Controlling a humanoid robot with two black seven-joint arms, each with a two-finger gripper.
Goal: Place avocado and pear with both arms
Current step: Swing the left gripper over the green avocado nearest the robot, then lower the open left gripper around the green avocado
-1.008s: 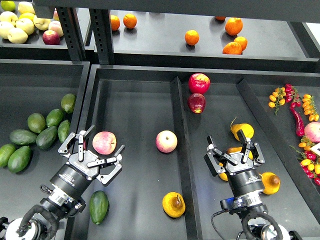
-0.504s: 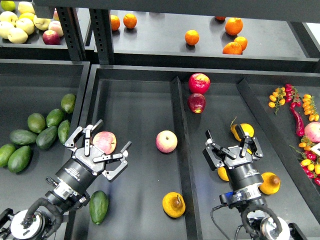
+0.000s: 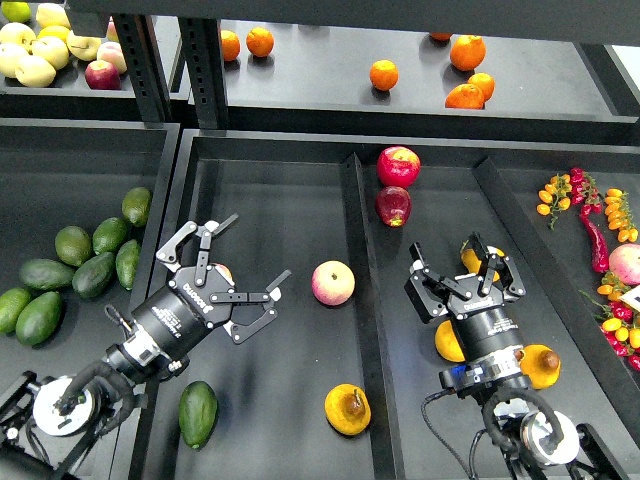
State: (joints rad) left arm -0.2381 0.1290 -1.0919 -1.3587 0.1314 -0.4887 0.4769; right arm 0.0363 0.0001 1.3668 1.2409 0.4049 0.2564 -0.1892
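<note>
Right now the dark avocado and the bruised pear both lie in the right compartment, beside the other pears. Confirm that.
Not quite. The head view shows the avocado and the bruised pear both in the middle compartment, left of the divider; the other pears lie in the right one.

Avocado (image 3: 198, 413): dark green, glossy. Pear (image 3: 347, 409): yellow-orange with a dark brown blotch. Apple (image 3: 333, 282): pink and yellow; tray (image 3: 270, 210): black.

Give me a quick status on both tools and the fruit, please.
Left tool open, empty, over an apple. Right tool open, empty. Avocado and pear lie ungrasped in the middle bin.
</note>
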